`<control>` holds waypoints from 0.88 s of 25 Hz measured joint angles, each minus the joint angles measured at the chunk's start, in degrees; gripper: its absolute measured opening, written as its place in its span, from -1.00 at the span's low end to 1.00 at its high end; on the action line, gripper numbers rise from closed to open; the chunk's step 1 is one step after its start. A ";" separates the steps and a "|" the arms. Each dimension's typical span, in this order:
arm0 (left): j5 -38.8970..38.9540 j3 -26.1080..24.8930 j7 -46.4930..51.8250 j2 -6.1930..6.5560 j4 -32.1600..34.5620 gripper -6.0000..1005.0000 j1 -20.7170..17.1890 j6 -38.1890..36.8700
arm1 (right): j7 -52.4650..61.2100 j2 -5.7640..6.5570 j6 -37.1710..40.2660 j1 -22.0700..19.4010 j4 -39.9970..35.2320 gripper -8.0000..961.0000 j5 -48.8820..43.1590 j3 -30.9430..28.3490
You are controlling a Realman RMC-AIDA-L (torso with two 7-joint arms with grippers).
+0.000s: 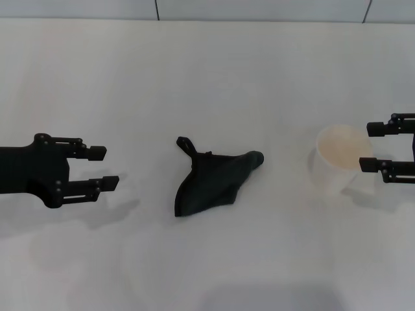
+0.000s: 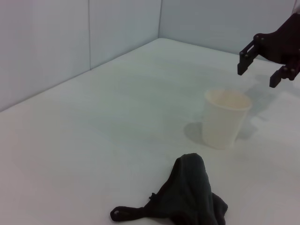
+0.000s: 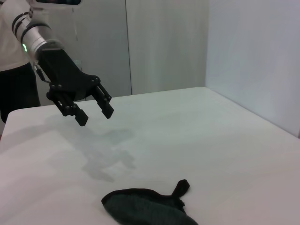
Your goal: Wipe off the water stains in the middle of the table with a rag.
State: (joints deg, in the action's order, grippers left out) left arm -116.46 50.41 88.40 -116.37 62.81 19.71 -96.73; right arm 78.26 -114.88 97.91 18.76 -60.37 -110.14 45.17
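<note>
Your left tool (image 1: 105, 168) hangs over the white counter (image 1: 214, 78), well to the left of the rag (image 1: 211, 183). Its fingers are spread and grip nothing. The right wrist view confirms this: the left tool (image 3: 94, 112) is clear of the surface, its shadow on the counter below.

The rag lies crumpled at mid-counter, its pointed tail turned toward the far edge. It is touched by neither tool. You will see it in the left wrist view (image 2: 187, 199) on the near side of the cup.

A white paper cup (image 1: 340, 159) stands upright to the right of the rag, well apart from it.

Your right tool (image 1: 371, 147) sits beyond the cup from the rag, fingers spread higher than the cup's rim and clear of it.

No orange blotch can be made out on the counter.
</note>
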 joint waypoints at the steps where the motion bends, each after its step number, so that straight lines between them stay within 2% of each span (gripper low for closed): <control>1: 0.00 -0.01 -0.04 -0.07 -0.03 0.20 -0.07 0.05 | 0.00 0.00 0.00 0.00 0.02 0.31 0.00 0.04; 15: -1.44 -0.05 -0.21 -0.57 0.02 0.21 0.23 1.12 | 1.80 -0.21 -1.86 2.31 0.79 0.31 -0.46 3.27; 22: -1.49 -0.05 -0.31 -0.78 -0.05 0.21 0.26 1.35 | 4.22 -0.33 -8.35 4.19 1.51 0.31 -0.51 10.37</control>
State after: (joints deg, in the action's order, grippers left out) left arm -117.95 50.36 88.09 -117.15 62.77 19.97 -95.38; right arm 82.48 -115.21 89.56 22.94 -58.87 -110.65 55.54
